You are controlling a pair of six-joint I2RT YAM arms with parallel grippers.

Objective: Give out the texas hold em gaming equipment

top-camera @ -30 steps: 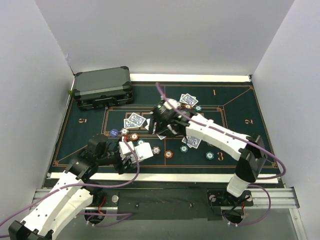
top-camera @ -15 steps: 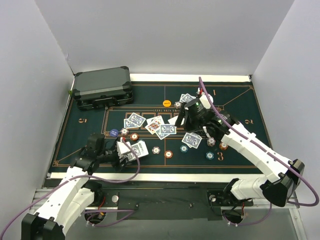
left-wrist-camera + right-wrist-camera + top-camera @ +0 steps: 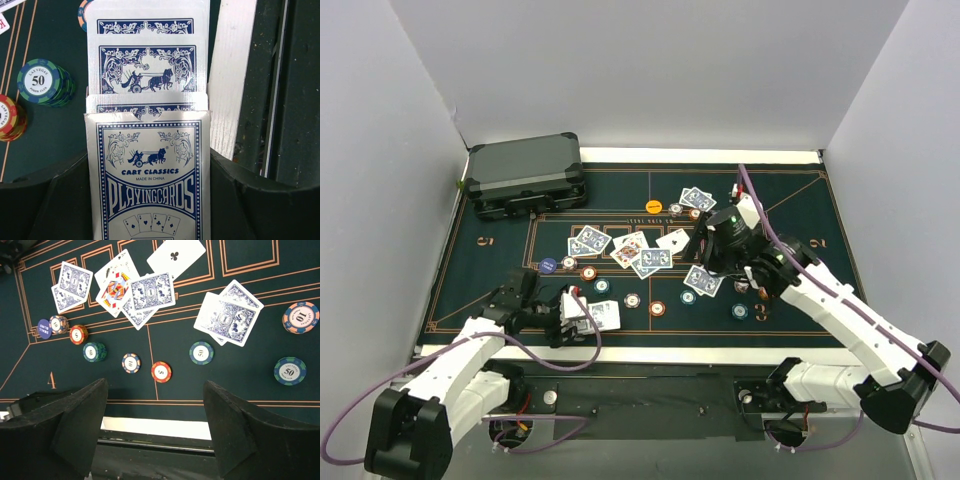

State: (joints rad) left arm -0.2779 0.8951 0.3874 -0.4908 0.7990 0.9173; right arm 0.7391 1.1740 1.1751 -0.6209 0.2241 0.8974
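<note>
Swung right of the face-up cards (image 3: pixel 116 287), our right gripper (image 3: pixel 155 390) hangs wide, empty; our left gripper (image 3: pixel 572 312) clamps the card box (image 3: pixel 147 180). We should pinch only its top card (image 3: pixel 147 70).

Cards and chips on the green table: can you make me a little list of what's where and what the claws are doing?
left claw: shut on card box, its deck poking out the top
right claw: open, empty, above the mat
loose cards: spread mid-mat, mostly blue backs up
chips: scattered singly and in small stacks
grey case: closed, far left corner
</note>
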